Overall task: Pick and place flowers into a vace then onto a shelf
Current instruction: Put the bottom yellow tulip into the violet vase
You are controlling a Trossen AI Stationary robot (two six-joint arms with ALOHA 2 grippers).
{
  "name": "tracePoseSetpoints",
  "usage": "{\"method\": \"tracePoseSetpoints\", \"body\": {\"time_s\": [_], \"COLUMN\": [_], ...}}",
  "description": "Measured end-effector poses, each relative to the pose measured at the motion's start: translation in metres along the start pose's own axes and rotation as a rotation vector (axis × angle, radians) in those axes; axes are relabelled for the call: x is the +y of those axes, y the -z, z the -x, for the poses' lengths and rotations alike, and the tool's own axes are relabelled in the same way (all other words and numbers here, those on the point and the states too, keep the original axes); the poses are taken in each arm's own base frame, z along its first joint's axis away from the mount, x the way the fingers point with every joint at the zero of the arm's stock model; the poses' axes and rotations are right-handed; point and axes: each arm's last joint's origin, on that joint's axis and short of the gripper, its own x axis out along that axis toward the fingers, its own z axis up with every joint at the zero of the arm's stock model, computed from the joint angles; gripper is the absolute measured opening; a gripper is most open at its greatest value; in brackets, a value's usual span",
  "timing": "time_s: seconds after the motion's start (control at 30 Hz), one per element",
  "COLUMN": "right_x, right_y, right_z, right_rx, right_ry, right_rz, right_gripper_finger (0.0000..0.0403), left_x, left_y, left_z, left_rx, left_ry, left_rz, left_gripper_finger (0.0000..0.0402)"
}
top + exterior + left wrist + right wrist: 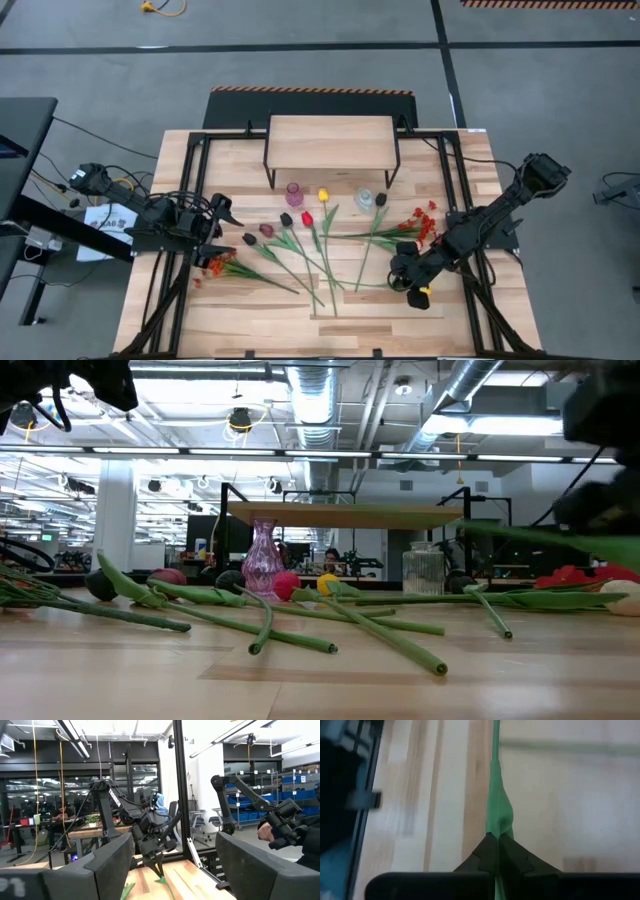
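Pinching slender green stem (496, 815), right gripper (497, 839)

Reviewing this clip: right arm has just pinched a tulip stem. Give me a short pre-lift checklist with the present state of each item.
1. Right gripper shut on the green stem: ok.
2. Which flower head belongs to that stem: cannot tell.
3. Pink vase upright in front of the shelf: ok.
4. Clear vase upright: ok.
5. Left gripper open, holding nothing, away at the table's left: ok.
6. Held stem free of neighbouring stems: cannot tell.
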Motion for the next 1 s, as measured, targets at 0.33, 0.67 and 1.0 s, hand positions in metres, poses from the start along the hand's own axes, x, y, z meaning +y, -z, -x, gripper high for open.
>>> {"method": "tracePoseSetpoints", "body": {"time_s": [0.33, 0.67, 1.0], "right_x": [-0.002, 0.011, 0.014], "right_y": [-0.02, -0.051, -0.07], "right_z": [0.009, 0.041, 0.078], "right_rx": [-0.128, -0.006, 0.132], "right_ry": [0.021, 0.251, 0.526], "right_rz": [0.052, 0.154, 0.561], "right_gripper_finger": [0.0001, 0.0001, 0.0001], "left_x": [-0.001, -0.001, -0.004], "left_y": [0.004, 0.012, 0.008], "left_z": [-0.007, -0.024, -0.048], "left_rx": [0.009, 0.006, 0.038], "left_ry": [-0.009, -0.15, -0.152], "left_rz": [0.029, 0.041, 0.034], "left_gripper_finger": [0.0275, 0.0275, 0.0275]}}
